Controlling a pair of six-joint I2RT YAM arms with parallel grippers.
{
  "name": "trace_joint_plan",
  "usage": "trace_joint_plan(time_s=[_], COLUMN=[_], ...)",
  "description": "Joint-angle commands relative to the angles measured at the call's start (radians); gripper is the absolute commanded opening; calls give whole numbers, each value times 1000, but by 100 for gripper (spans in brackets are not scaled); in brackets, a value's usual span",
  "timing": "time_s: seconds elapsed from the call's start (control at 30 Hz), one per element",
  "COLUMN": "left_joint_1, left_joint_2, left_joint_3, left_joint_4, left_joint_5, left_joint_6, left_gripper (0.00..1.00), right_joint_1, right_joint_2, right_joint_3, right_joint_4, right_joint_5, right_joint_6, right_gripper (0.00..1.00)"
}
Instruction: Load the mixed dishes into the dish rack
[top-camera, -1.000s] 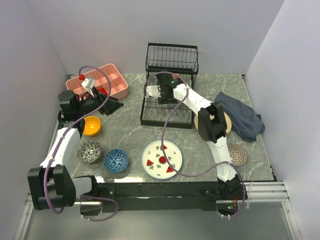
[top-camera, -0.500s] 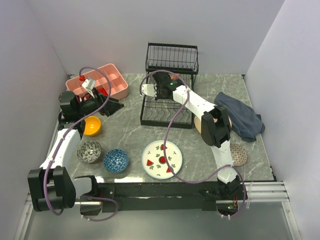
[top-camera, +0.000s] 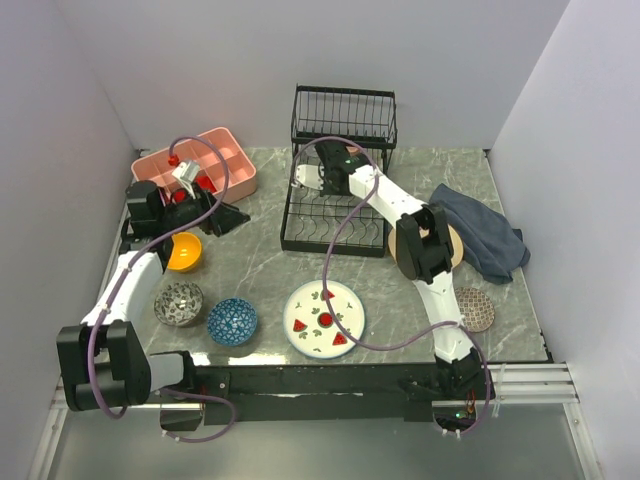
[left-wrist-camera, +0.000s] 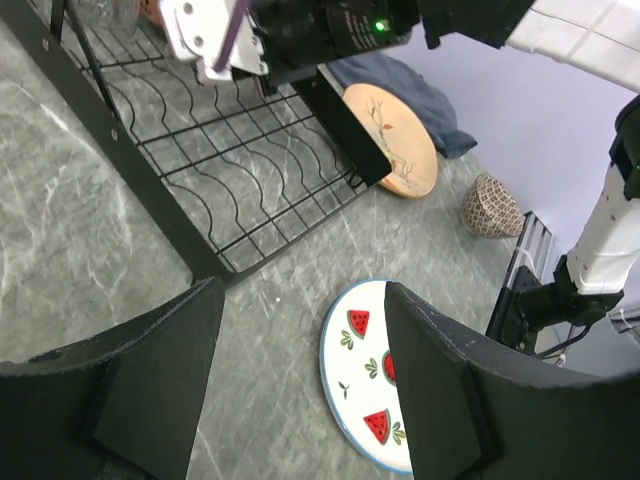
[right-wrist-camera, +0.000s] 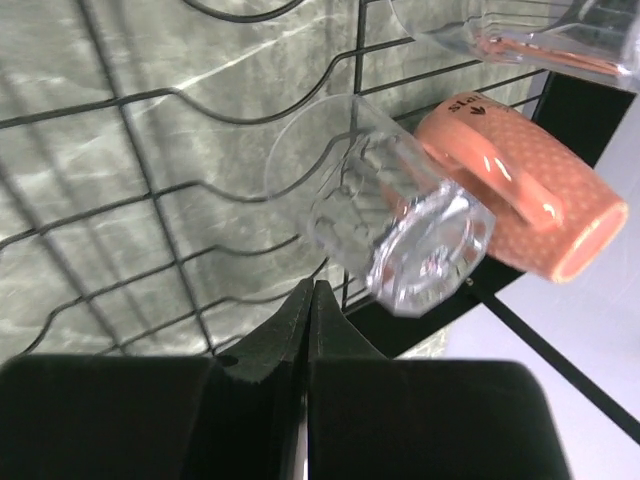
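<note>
Black rack (left-wrist-camera: 120, 158) holds glass (right-wrist-camera: 390, 230) and cup (right-wrist-camera: 520, 215); lift right gripper (right-wrist-camera: 308, 300), fingers together and empty, straight up clear of the wires, left gripper (left-wrist-camera: 303, 330) spread apart.

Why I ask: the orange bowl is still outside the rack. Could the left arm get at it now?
Probably yes. The left gripper is empty, jaws open, and the orange bowl sits upright beside that arm with nothing over it, though close in, so the arm must fold back.
</note>
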Motion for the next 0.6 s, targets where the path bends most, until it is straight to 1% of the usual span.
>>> trace_joint_plan(time_s=[0.0, 0.3, 0.5, 0.57], left_joint_1=[-2, -1, -1, -1], left_joint_2=[16, 67, 85, 87], left_joint_3=[48, 67, 70, 68], left_joint_4=[-76, -142, -132, -133], left_joint_5=[-3, -23, -26, -26], left_joint_6=[101, 169, 161, 161], left_gripper=[71, 71, 71, 71], right_joint_1=[-20, -36, -40, -40], right_joint_2=[59, 137, 176, 176], right_joint_3=[81, 130, 172, 170], right_joint_4=[55, 194, 286, 292], right_joint_5=[24, 42, 62, 62], right_joint_6=[-35, -116, -156, -156], right_gripper=[0, 0, 0, 0])
